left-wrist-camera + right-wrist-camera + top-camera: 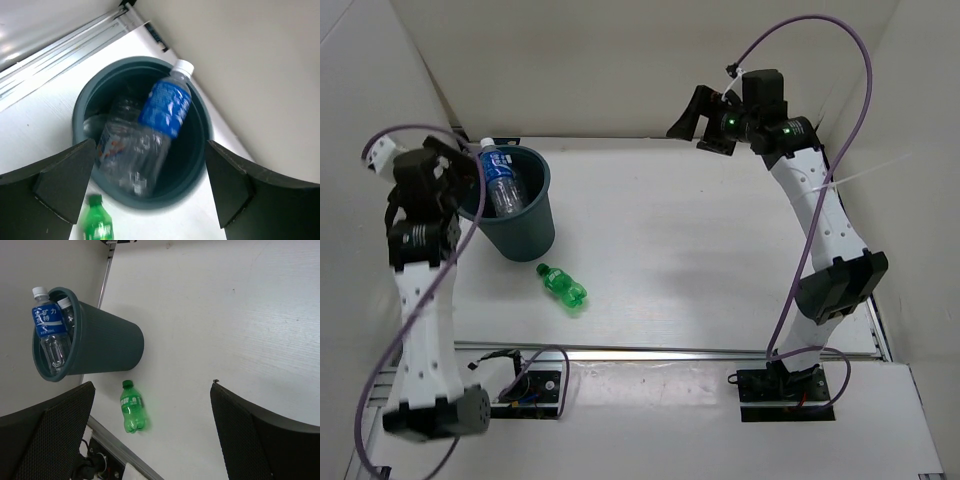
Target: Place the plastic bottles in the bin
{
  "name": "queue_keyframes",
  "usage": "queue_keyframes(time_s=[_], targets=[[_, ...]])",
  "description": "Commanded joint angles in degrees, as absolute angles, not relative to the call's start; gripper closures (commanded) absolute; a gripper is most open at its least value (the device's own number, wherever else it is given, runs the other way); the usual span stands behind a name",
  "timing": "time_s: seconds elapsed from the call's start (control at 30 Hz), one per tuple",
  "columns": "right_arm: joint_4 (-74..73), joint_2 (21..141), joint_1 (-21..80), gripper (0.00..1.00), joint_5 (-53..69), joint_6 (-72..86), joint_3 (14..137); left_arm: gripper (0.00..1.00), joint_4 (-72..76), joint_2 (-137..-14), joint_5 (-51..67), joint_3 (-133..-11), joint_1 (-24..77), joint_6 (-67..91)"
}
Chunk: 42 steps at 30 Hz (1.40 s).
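**Left gripper** point(150, 150): the fingers point(65, 185) are standing wide apart and are gripping nothing. In the left wrist view they are framing the bin point(80, 105), which is filling the centre of the frame directly below them. In the top view this gripper point(460, 180) is hovering at the left rim of the bin point(525, 230), at the left of the frame.

**Bin contents:** the blue-label bottle point(167, 105) is leaning inside the bin, with its white cap poking above the rim at the upper right. Beside it, lower in the bin, a clear bottle point(125, 155) with a coloured label is lying; its outline is blurred. In the right wrist view a second white cap point(64, 302) is showing just behind the blue-label bottle point(47, 322).

**Green bottle** point(563, 288): it is lying on its side on the table point(700, 250), just below and to the right of the bin, apart from it. It is also appearing at the lower left of the left wrist view point(97, 225).

**Right gripper** point(152, 390): the fingers point(60, 425) are spread wide and are holding nothing. In the top view this gripper point(700, 120) is hanging high at the upper right, well apart from the bin. Its camera is showing the bin point(105, 340) at the upper left and the green bottle point(132, 412) below it.
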State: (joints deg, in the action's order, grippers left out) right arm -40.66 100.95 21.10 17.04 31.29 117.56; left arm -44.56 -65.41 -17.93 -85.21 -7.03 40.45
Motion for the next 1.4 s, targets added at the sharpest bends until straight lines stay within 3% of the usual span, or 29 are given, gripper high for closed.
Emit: queue_keyframes(time_s=[0.0, 0.17, 0.33, 0.5, 0.77, 1.37], targets=[[-41.2, 99.5, 20.7, 0.00, 22.8, 30.3, 116.2, 0.00, -45.1, -55.5, -10.6, -77.5, -7.3, 43.6], [-41.2, 100.7, 20.7, 0.00, 23.4, 30.3, 115.6, 0.00, -45.7, -48.1, 8.4, -63.2, -5.8, 46.4], [-43.0, 101.9, 21.3, 0.00, 24.0, 30.3, 117.5, 0.00, -45.1, -49.9, 20.3, -53.7, -1.5, 48.3], [-44.6, 102.0, 22.5, 0.00, 24.0, 28.6, 117.5, 0.00, -41.8, -52.3, 22.8, -48.4, 3.7, 52.3], [-46.3, 97.2, 22.5, 0.00, 22.2, 26.8, 112.1, 0.00, -39.6, -59.7, 21.0, -43.2, 8.7, 58.4], [-46.8, 92.7, 20.9, 0.00, 21.7, 26.3, 107.6, 0.00, -43.4, -64.2, 1.4, -43.7, 17.2, 63.5]])
